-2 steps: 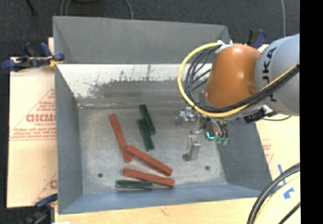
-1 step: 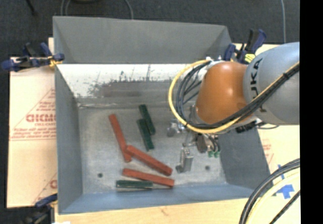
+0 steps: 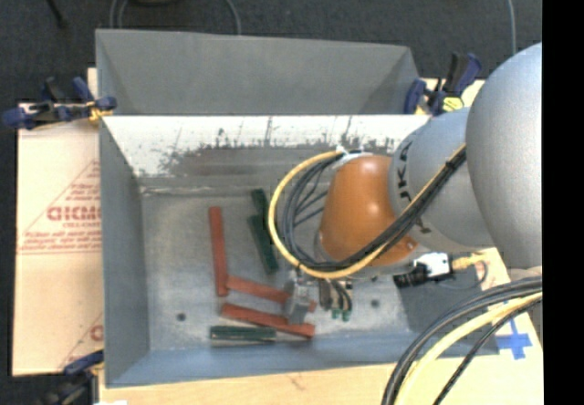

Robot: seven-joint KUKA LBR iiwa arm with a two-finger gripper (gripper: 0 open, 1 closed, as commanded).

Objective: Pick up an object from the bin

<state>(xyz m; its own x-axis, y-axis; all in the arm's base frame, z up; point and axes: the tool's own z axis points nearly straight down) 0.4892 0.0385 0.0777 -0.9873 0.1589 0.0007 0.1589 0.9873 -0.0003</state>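
The tool (image 3: 315,300), open or closed one cannot tell, hangs low over the ends of two red sticks (image 3: 265,317) by the bin (image 3: 123,248)'s near wall, apparently at the grasp; next comes a firm hold on one and a clean lift.

Bin (image 3: 123,239) is logged as plain grey; its pale back wall is speckled with dark scuff streaks. Red sticks (image 3: 218,253) are noted as brick red and unpatterned, dark green sticks (image 3: 265,234) as near-black green. Wrist cover (image 3: 360,207) is marked orange, cables (image 3: 285,212) yellow and black, arm (image 3: 497,166) silver-grey.
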